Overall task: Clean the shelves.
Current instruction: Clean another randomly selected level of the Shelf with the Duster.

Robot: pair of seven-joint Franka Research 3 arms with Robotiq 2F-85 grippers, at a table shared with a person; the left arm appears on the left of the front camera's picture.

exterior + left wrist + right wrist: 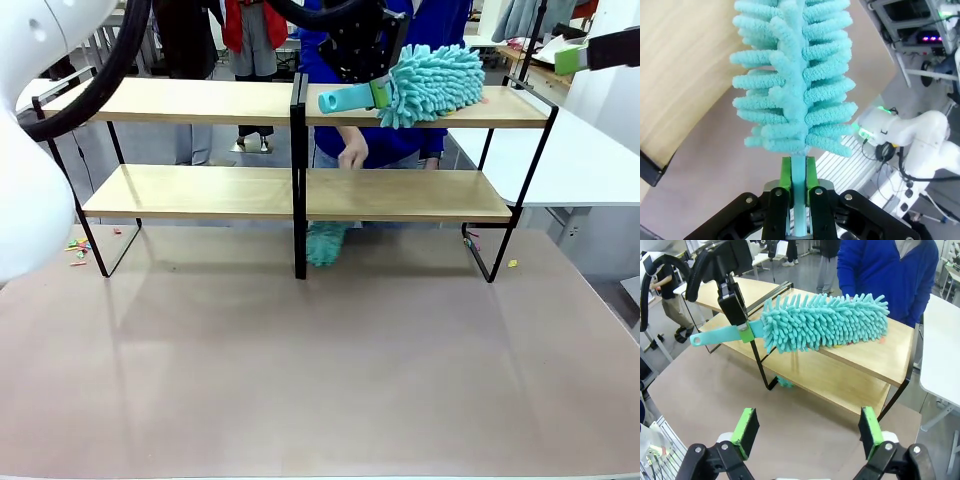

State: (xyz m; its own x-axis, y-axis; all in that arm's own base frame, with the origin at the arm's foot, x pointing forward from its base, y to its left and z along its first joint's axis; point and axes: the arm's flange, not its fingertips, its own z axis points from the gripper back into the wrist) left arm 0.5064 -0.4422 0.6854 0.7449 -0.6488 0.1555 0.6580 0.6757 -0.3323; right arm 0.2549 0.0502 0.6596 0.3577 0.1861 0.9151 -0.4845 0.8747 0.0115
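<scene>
Front view, the shelves [300, 105] of four pale wood boards on black frame, left gripper [378, 92] clenched on teal duster [432, 82] at upper right board's front edge, right gripper [807, 432] released.

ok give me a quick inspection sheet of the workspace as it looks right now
surface: pinkish-beige tabletop, bare in front of the rack.
job's things: two-tier light-wood shelves on a thin black metal frame; fluffy turquoise microfibre duster lies over the right upper board.
clutter: small coloured scraps by the rack's left foot, one yellow bit by the right foot; another turquoise fluffy thing under the lower boards.
grippers: left tool shut on the duster's handle; right tool open, holding nothing, away from the rack.
cables: thick black hose along the left arm.
surroundings: person in a blue top behind the shelves, one hand between the tiers; white tables at right.
</scene>
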